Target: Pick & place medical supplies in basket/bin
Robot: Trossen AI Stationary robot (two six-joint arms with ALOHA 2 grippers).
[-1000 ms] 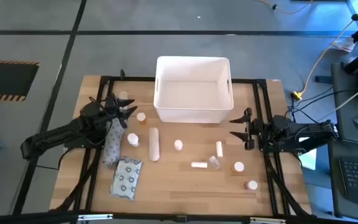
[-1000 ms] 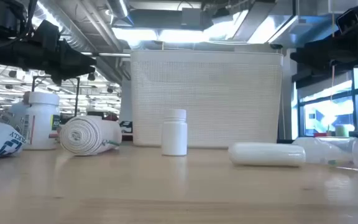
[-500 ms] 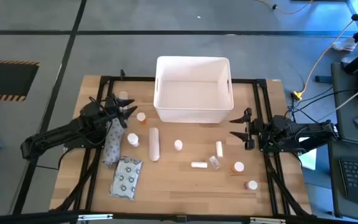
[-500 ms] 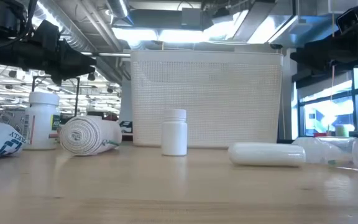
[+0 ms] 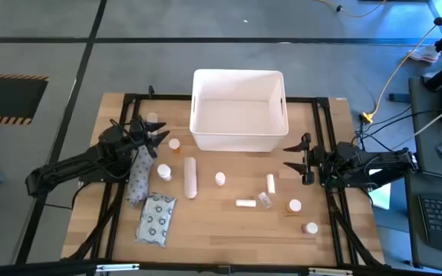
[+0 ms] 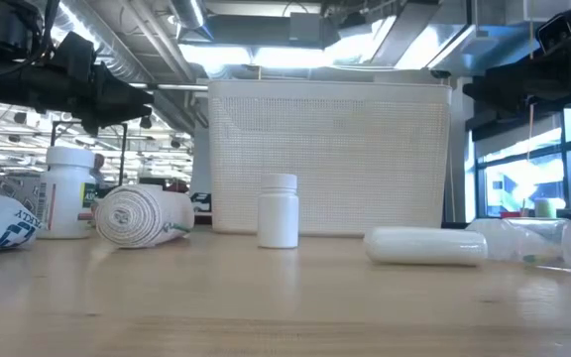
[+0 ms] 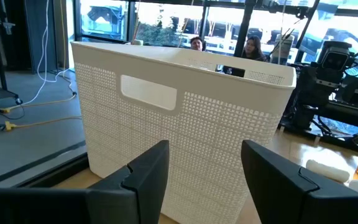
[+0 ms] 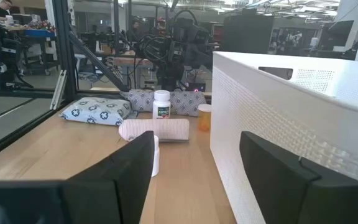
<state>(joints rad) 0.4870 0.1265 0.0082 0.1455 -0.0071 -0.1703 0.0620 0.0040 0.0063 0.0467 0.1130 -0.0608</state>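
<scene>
Look down from the high view: your white tub (image 5: 239, 111) sits at twelve o'clock on the table (image 5: 221, 230), long axis running nine to three, and nothing shows inside it. The white roll (image 5: 190, 177) lies just past the tub's seven o'clock corner, long axis twelve to six. At its eight o'clock the ring-patterned packet (image 5: 156, 220) lies flat, long axis roughly one to seven. Small bottles and tubes scatter from centre toward four o'clock; one tube (image 5: 245, 203) lies nine to three, another (image 5: 271, 182) twelve to six. Your left gripper (image 5: 155, 138) hovers at the tub's nine o'clock, fingers parted, holding nothing; your right gripper (image 5: 298, 159) waits at the tub's four o'clock, also parted and empty, with the tubes at its seven to eight o'clock. In the low view the tub (image 6: 330, 159) stands behind an upright bottle (image 6: 278, 209), with the roll (image 6: 142, 215) on its side at nine o'clock. The left wrist view shows the tub's perforated wall (image 7: 185, 118) ahead, beyond open fingers (image 7: 145, 171). The right wrist view shows the roll (image 8: 155, 129), the packet (image 8: 97, 111) and open fingers (image 8: 272, 162) beside the tub (image 8: 303, 106).
</scene>
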